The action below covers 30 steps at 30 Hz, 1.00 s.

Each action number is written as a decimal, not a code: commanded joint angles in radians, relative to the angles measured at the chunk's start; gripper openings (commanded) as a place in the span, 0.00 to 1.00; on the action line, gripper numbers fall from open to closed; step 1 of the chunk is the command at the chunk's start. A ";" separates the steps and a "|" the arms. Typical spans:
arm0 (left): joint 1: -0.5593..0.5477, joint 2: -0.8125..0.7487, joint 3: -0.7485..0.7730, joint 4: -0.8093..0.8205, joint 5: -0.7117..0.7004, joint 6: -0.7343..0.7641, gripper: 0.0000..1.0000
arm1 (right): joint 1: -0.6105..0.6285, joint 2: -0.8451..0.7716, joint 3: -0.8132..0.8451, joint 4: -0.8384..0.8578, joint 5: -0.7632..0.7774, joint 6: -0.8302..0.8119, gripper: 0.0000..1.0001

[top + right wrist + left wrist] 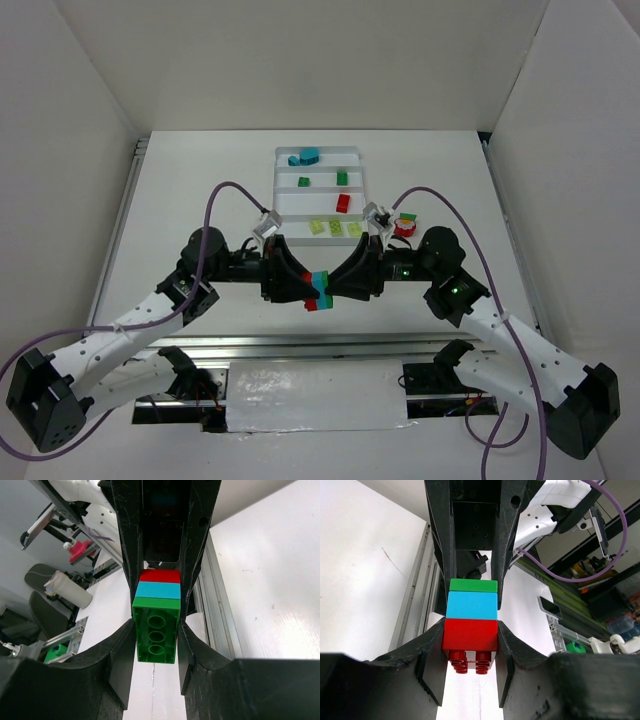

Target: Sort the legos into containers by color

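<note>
A joined stack of three legos, red (pixel 470 635), teal-blue (pixel 472 605) and green (pixel 473 585), hangs above the table between both arms. My left gripper (pixel 470 647) is shut on the red end. My right gripper (pixel 156 650) is shut on the green brick (pixel 156 630), whose hollow underside faces its camera. From above, the stack (pixel 319 289) sits between the left gripper (pixel 300 292) and the right gripper (pixel 340 287). Behind them the white tray (pixel 285 205) holds the containers: teal bricks (pixel 303 156) in the far one, then green (pixel 342 178), red (pixel 343 203) and yellow-green (pixel 337 228).
A small red piece with a pale green top (pixel 405 225) lies on the table just right of the tray, near the right arm's wrist. White walls enclose the table on three sides. Purple cables arch over both arms.
</note>
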<state>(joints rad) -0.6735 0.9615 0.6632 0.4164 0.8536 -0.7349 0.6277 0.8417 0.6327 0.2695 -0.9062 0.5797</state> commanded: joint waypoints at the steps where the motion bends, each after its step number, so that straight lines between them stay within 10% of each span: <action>1: 0.006 -0.061 0.006 0.025 -0.022 0.017 0.00 | -0.036 -0.023 -0.031 0.097 -0.074 -0.006 0.00; 9: 0.006 -0.061 -0.007 0.055 -0.034 0.006 0.00 | -0.051 -0.009 -0.044 0.108 -0.094 0.005 0.00; 16: 0.008 -0.096 0.068 -0.250 -0.212 0.123 0.00 | -0.103 -0.007 0.027 -0.153 0.205 -0.073 0.00; 21: 0.008 -0.136 0.177 -0.571 -0.577 0.155 0.00 | -0.154 0.206 0.172 -0.350 0.666 0.021 0.00; 30: 0.008 -0.213 0.271 -0.815 -0.660 0.173 0.00 | -0.178 0.726 0.559 -0.397 1.045 0.207 0.00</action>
<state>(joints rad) -0.6682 0.7830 0.8791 -0.3000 0.2512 -0.5987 0.4519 1.4830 1.0565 -0.0998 -0.0654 0.7017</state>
